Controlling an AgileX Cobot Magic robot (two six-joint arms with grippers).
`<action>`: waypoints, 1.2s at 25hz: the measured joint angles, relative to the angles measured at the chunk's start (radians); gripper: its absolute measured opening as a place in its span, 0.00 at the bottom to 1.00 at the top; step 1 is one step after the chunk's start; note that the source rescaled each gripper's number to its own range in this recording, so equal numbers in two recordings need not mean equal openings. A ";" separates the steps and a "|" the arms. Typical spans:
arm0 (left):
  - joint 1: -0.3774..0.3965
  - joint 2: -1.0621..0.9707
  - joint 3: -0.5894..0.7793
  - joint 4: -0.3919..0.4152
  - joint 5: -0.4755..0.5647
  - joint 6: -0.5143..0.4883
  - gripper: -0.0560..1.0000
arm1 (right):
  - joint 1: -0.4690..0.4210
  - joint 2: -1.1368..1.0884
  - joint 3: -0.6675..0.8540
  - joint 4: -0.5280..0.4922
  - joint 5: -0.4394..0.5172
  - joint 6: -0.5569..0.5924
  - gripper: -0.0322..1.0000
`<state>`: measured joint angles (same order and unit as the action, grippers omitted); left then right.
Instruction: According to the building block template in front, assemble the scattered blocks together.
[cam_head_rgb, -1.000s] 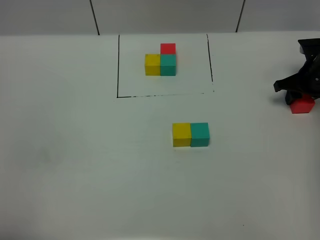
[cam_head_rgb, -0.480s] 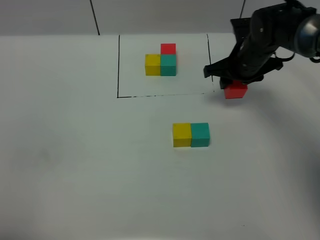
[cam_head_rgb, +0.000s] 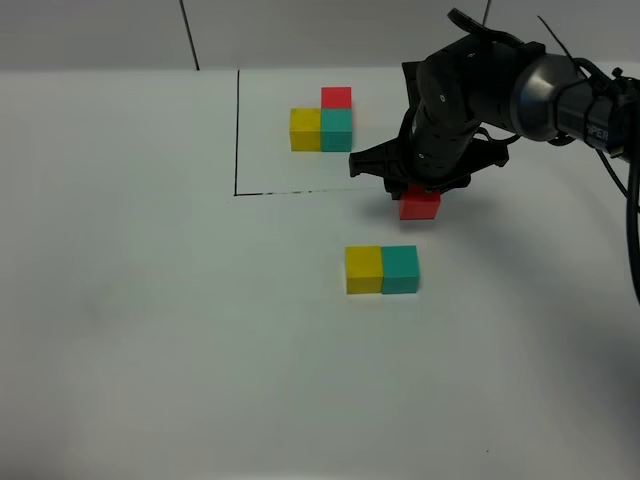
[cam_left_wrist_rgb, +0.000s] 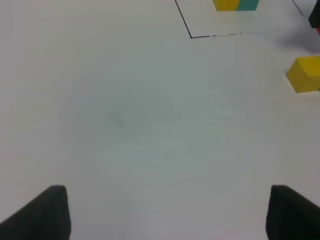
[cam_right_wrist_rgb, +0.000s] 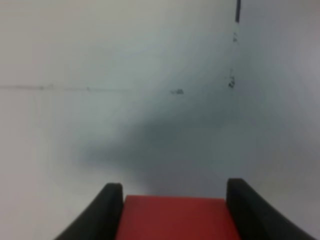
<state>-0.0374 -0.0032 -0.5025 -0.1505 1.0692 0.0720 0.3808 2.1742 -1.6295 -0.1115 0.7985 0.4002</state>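
The template (cam_head_rgb: 322, 125) is an L of yellow, teal and red cubes inside a thin black outline (cam_head_rgb: 237, 130) at the back. A loose yellow cube (cam_head_rgb: 364, 270) and teal cube (cam_head_rgb: 400, 269) sit side by side on the table's middle; the yellow one also shows in the left wrist view (cam_left_wrist_rgb: 304, 74). My right gripper (cam_head_rgb: 420, 200) is shut on the loose red cube (cam_head_rgb: 420, 207), held just behind the teal cube, above the table. The right wrist view shows the red cube (cam_right_wrist_rgb: 175, 217) between the fingers (cam_right_wrist_rgb: 107, 210). My left gripper (cam_left_wrist_rgb: 165, 210) is open and empty over bare table.
White table (cam_head_rgb: 150, 320) with dark seams at the far edge. The right arm (cam_head_rgb: 480, 90) reaches in from the right with a cable (cam_head_rgb: 625, 200) hanging beside it. The outline's corner shows in the left wrist view (cam_left_wrist_rgb: 191, 36).
My right gripper has carried the red cube from the far right edge leftward across the table to a spot just behind the teal cube. The yellow and teal pair has not moved.
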 joint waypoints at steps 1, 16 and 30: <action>0.000 0.000 0.000 0.000 0.000 0.000 0.87 | 0.003 0.012 -0.017 0.000 0.012 0.002 0.04; 0.000 0.000 0.000 0.000 0.000 0.000 0.87 | 0.041 0.090 -0.084 -0.010 0.074 0.010 0.04; 0.000 0.000 0.000 0.000 0.000 -0.001 0.87 | 0.043 0.115 -0.084 0.011 0.059 0.012 0.04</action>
<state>-0.0374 -0.0032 -0.5025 -0.1505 1.0692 0.0711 0.4240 2.2888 -1.7131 -0.1005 0.8575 0.4120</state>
